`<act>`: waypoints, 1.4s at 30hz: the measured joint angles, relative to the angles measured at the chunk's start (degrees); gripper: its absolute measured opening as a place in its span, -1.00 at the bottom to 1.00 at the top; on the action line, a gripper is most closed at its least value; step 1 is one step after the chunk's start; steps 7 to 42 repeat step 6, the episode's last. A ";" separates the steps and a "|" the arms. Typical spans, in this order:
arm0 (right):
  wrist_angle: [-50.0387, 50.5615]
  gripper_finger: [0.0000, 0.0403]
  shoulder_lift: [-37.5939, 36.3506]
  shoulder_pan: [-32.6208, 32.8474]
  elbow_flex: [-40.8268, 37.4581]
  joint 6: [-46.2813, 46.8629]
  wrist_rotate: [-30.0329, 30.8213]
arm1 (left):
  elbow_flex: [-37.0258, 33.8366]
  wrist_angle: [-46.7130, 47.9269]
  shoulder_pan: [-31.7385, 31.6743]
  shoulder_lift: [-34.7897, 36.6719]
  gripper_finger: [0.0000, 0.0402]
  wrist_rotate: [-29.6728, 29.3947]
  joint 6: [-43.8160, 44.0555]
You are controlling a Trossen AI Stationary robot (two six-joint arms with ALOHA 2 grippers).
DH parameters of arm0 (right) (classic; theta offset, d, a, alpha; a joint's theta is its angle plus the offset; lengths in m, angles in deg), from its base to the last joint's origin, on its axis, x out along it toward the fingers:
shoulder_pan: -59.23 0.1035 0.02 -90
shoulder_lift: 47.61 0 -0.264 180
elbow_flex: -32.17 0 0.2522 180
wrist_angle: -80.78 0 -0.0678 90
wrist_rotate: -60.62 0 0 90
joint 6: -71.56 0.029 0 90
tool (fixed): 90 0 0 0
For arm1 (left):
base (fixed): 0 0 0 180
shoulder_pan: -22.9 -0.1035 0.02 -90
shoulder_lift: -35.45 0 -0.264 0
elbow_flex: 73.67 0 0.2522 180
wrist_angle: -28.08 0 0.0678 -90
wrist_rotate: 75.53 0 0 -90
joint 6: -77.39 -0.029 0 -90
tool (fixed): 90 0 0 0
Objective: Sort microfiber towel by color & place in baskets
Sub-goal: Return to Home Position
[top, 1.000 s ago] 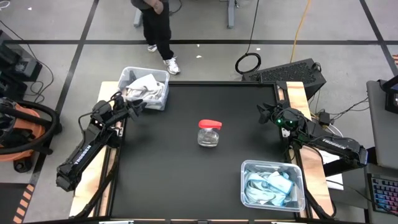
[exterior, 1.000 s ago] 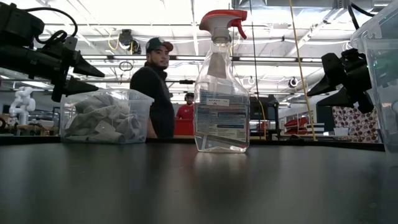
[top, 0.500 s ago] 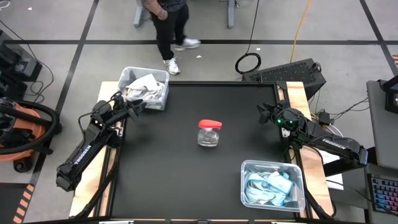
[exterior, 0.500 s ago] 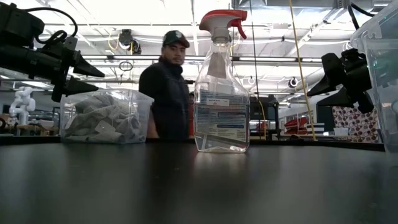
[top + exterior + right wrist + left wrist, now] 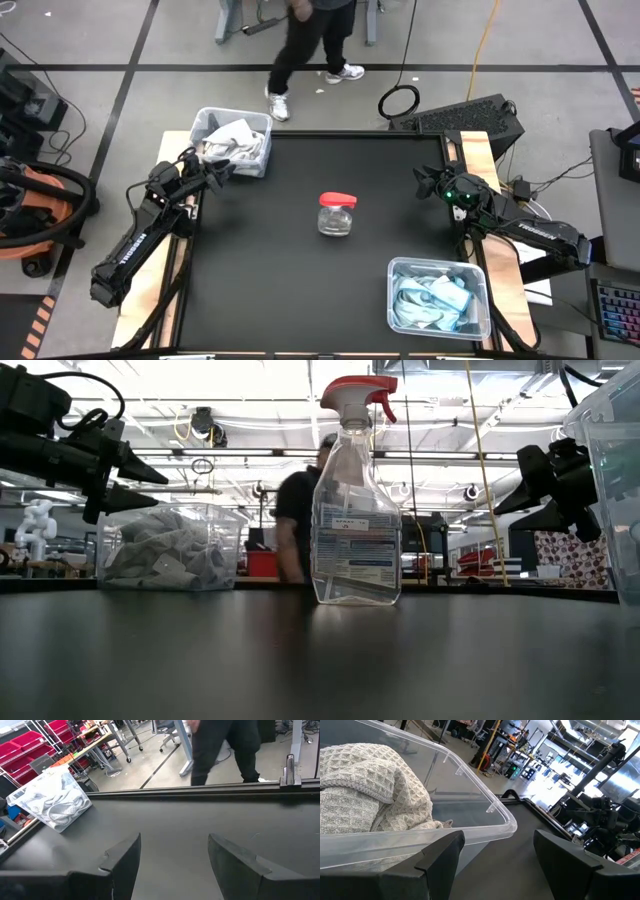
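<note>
**Finally: Both Arms Are Brought to Rest**

Sorting is judged complete. The grey towels (image 5: 236, 140) are heaped in the bin at the table's far left corner (image 5: 203, 117), and the blue towels (image 5: 432, 300) lie in the bin at the near right corner (image 5: 392, 298). No towel is seen loose on the table (image 5: 270, 290).

The left gripper (image 5: 217, 173) is held just beside the grey-towel bin. Its fingers (image 5: 440, 865) are spread apart and nothing is held between them. From above, it cannot be told whether the tips touch the bin wall, but a small gap appears likely. The right gripper (image 5: 420, 181) is held over the table's right edge, well apart from both bins. Its fingers (image 5: 122, 865) are likewise spread and empty.

For a clean return, the following is advised:

1. The left arm should be drawn back away from the bin before any turn is made, so that the light plastic wall is not nudged.
2. Both arms should be kept clear of the spray bottle (image 5: 337, 214) standing mid-table.
3. Motion should be kept slow, since a person (image 5: 312, 35) is walking past the far edge.
</note>
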 joint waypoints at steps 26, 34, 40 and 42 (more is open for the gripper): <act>0.00 0.10 0.00 -0.02 0.01 -0.01 0.00 | 0.00 -0.02 0.00 -0.01 0.31 0.00 0.01; 0.00 0.10 0.00 -0.02 0.01 -0.01 0.00 | 0.00 -0.02 0.00 -0.01 0.31 0.00 0.01; 0.00 0.10 0.00 -0.02 0.01 -0.01 0.00 | 0.00 -0.02 0.00 -0.01 0.31 0.00 0.01; 0.00 0.10 0.00 -0.02 0.01 -0.01 0.00 | 0.00 -0.02 0.00 -0.01 0.31 0.00 0.01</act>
